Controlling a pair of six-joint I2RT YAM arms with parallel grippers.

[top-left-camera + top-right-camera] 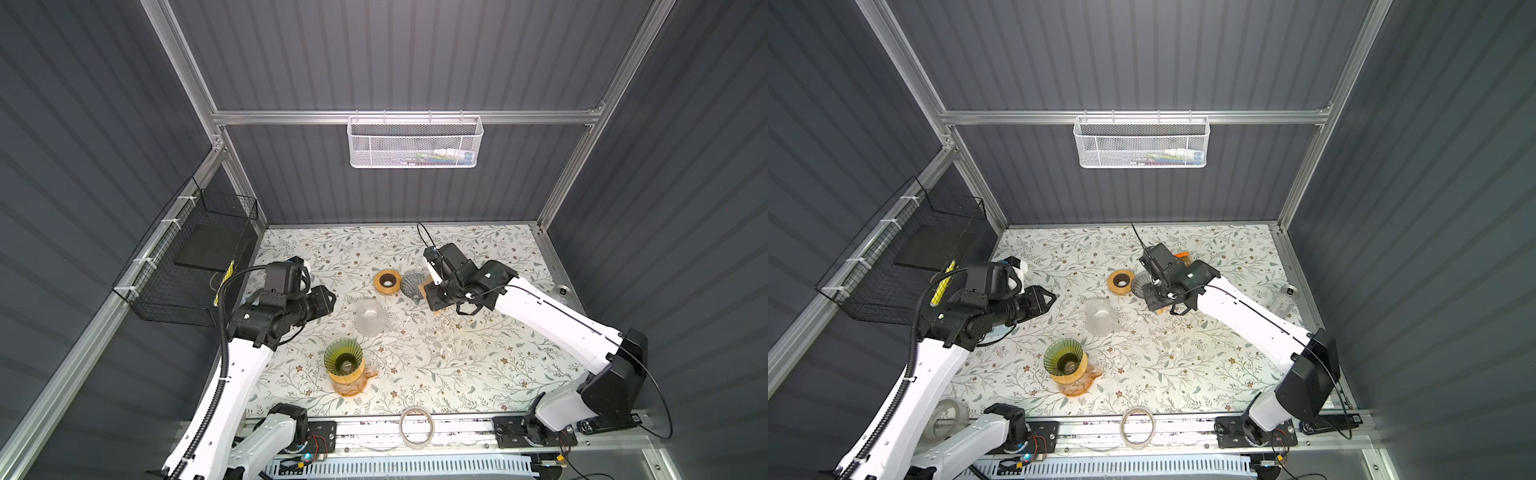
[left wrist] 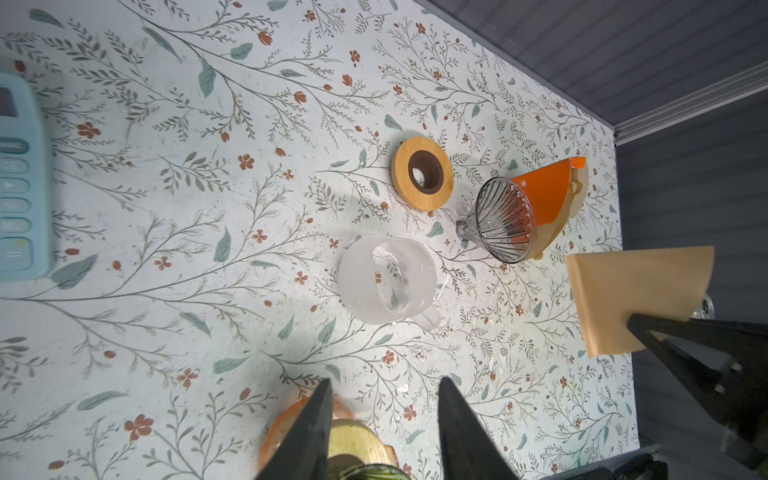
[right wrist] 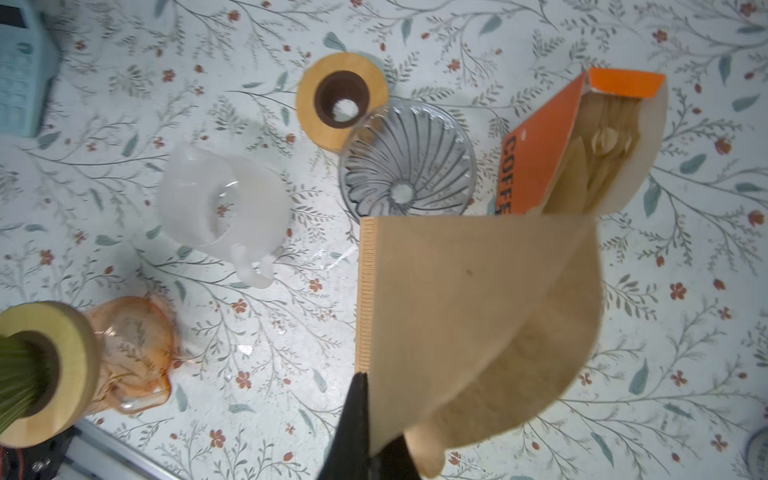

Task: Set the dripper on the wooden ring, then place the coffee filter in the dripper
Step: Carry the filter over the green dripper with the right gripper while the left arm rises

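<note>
Right wrist view, right gripper [image 3: 374, 415] pinched tight on coffee filter [image 3: 478, 311] beside its ribbed edge, filter in air over table [image 1: 457, 365], clear dripper [image 3: 407, 166] just beyond, green dripper [image 1: 343, 357] upright, well apart, open table around it, left gripper [image 2: 386, 380] fingers half-spread, empty.

Floral surface [image 1: 478, 365] — frosted pitcher [image 1: 370, 316] central, wooden ring [image 1: 387, 282] and clear dripper [image 1: 409, 282] at 12 o'clock, orange carafe [image 1: 349, 384] at 7.
</note>
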